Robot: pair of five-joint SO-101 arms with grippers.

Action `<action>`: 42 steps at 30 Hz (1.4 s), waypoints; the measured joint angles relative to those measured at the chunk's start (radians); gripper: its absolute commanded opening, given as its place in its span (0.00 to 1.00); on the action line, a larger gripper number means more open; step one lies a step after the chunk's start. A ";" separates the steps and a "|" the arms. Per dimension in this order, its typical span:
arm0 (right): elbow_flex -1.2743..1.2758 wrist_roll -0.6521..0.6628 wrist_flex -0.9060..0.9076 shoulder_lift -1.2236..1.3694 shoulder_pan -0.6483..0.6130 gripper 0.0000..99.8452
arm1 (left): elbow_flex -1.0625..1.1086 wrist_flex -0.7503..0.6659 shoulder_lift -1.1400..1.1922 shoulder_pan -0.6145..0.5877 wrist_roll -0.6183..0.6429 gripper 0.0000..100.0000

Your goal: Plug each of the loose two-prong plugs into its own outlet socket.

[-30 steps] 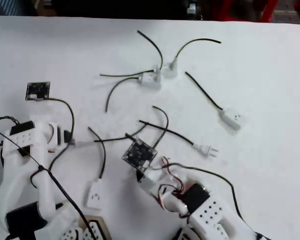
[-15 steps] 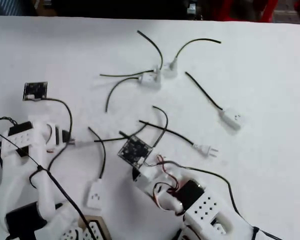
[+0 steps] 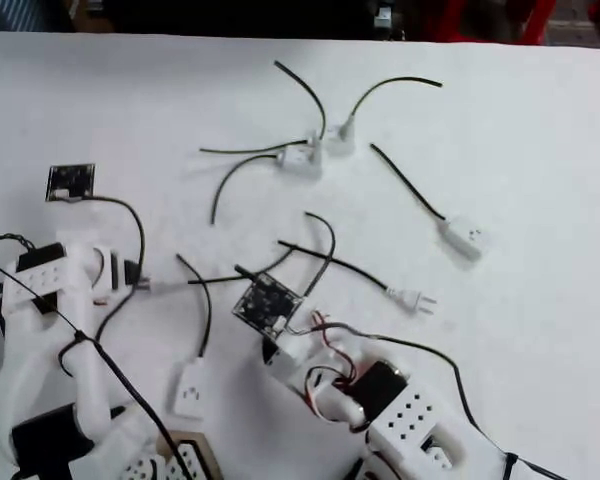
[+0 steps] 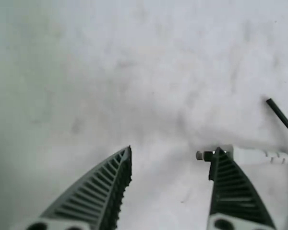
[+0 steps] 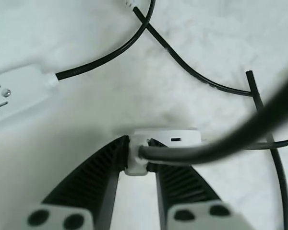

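Cords are lying strewn over the white table (image 3: 540,120) in the high view. We are seeing the left gripper (image 3: 132,272) sitting low over the surface, with a two-prong plug (image 3: 158,286) lying just off its tips. An outlet socket (image 3: 190,388) is lying behind those jaws, back toward the arm bases. A second plug (image 3: 412,297) is lying well apart from them, near the right arm (image 3: 395,405), and a second socket (image 3: 463,237) is lying farther out again.

Left wrist view: we are finding the jaws standing wide apart and gripping nothing. The two-prong plug is resting on the table right behind the tip of one finger (image 4: 233,187). Its prongs are poking slightly into the gap, while its body is trailing away outside the jaws. We cannot tell whether it is touching that finger. A black cord end (image 4: 281,117) is lying beyond, also outside.

Right wrist view: the right gripper (image 5: 138,140) is clamping its jaws close together on a white cord end (image 5: 134,167), whose black cord (image 5: 197,151) is running out sideways across one finger. We cannot tell whether this piece is a plug or a socket. A face-up socket (image 5: 14,93) is lying ahead of the tips, off to one side and apart from them.
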 measured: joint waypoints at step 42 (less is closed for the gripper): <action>0.026 0.133 0.101 0.000 0.031 0.02 | 0.000 0.000 0.000 0.000 0.000 0.26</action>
